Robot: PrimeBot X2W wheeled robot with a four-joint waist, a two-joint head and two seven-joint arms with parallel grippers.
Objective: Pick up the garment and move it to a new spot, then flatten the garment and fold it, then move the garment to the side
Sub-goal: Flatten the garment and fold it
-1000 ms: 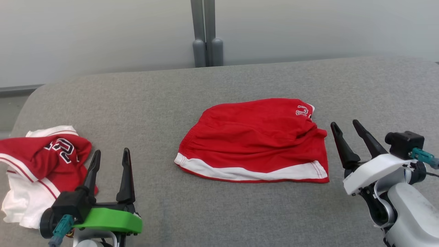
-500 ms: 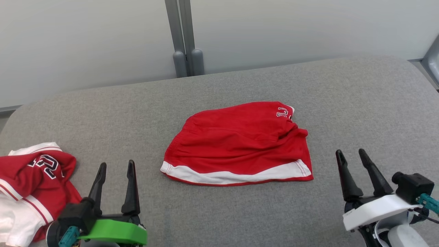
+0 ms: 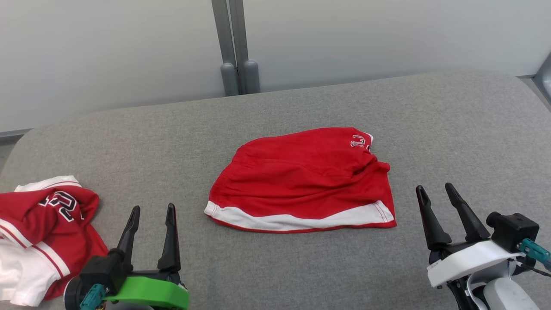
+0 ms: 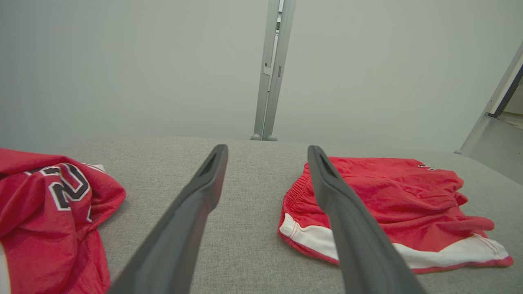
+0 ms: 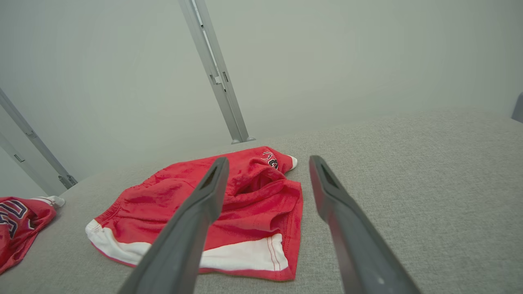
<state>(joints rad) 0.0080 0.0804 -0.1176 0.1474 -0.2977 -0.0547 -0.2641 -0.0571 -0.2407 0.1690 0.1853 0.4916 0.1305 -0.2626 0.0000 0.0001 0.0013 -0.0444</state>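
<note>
as the red shorts (image 3: 301,181) lay rumpled near the middle of the grey upholstered surface (image 3: 129,137), we judged the task to be barely begun. they looked doubled over on themselves, with a white band along the near edge, a lettered corner at the far right, and some rumpling at that right end. yet the carry, the flattening and the fold seemed still to be done. the move to the side was not yet made.

we held nothing. our left gripper (image 3: 153,208) hovered near the front edge with its fingers spread wide and empty, apart from the shorts on one side and from the crumpled red and white jersey (image 3: 47,215) on the other. our right gripper (image 3: 434,187) stood just as wide and empty, near the shorts' right hem but not touching it.

as for containers, nothing held either garment; both lay directly on the grey fabric.
</note>
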